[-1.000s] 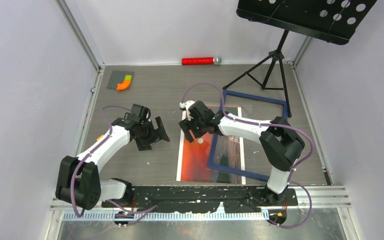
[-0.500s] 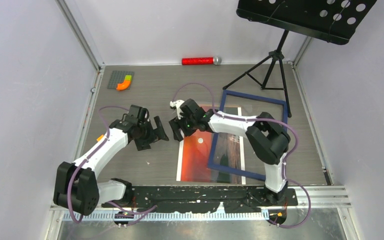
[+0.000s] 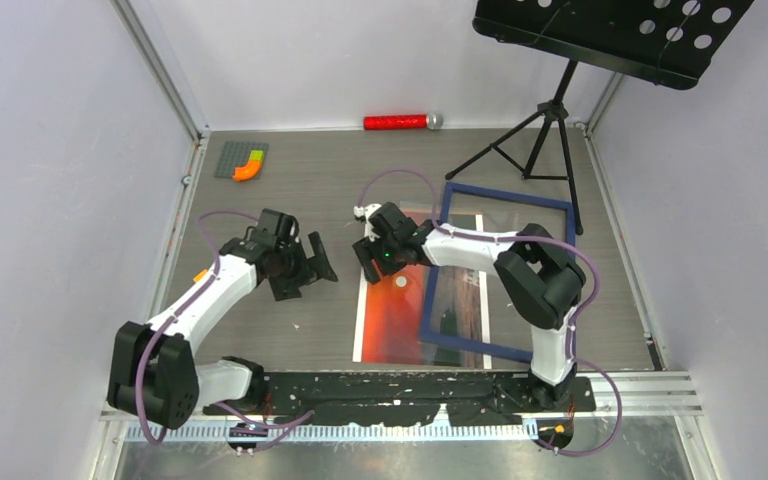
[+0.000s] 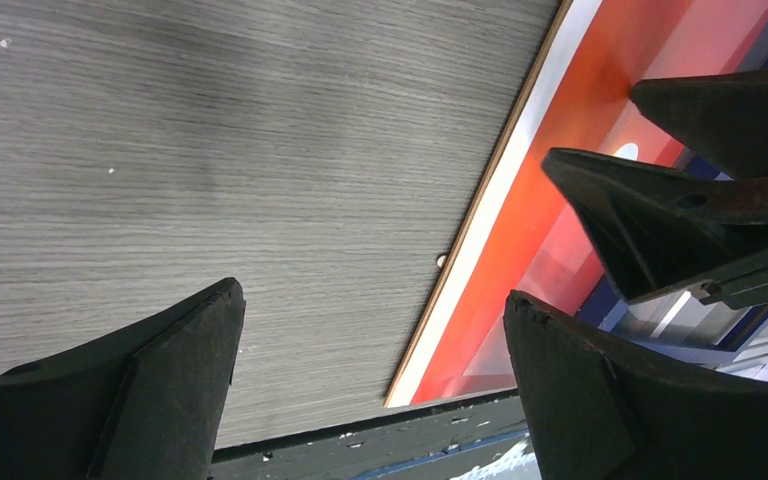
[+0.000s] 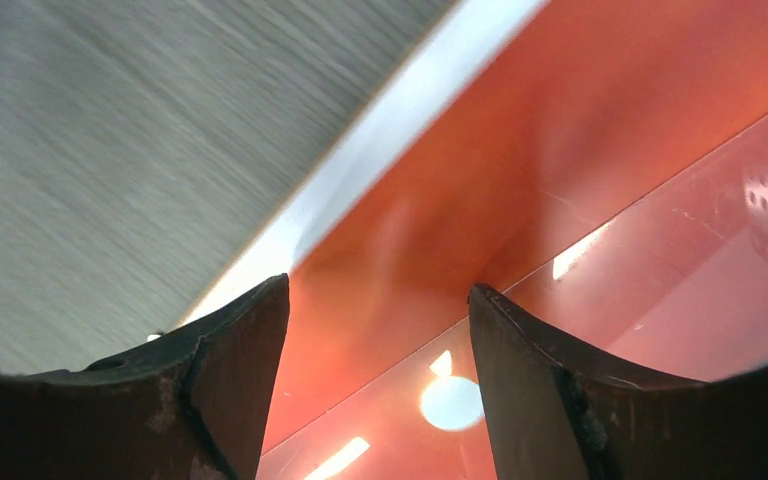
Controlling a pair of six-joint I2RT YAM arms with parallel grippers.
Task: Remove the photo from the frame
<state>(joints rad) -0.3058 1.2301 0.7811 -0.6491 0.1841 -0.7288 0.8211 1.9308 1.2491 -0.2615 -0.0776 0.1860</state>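
The photo (image 3: 390,320) is lying flat on the grey wood-grain table (image 3: 310,190), long axis running near to far, its right part sitting under the frame (image 3: 508,195). The right gripper (image 5: 378,290) is hovering spread and empty over its far-left part. The left gripper (image 4: 372,300) is gaping wide, empty, beside it. Pale walls (image 3: 60,150) are enclosing the table.

Photo (image 3: 390,310) on table (image 3: 310,190), frame (image 3: 510,195) overlapping its right half, music stand (image 3: 552,120) behind frame

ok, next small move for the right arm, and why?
Probably lower the right gripper onto the exposed left part of the photo and drag it leftward: its right part lies under the frame, and the jaws stand open above its left edge, holding nothing.
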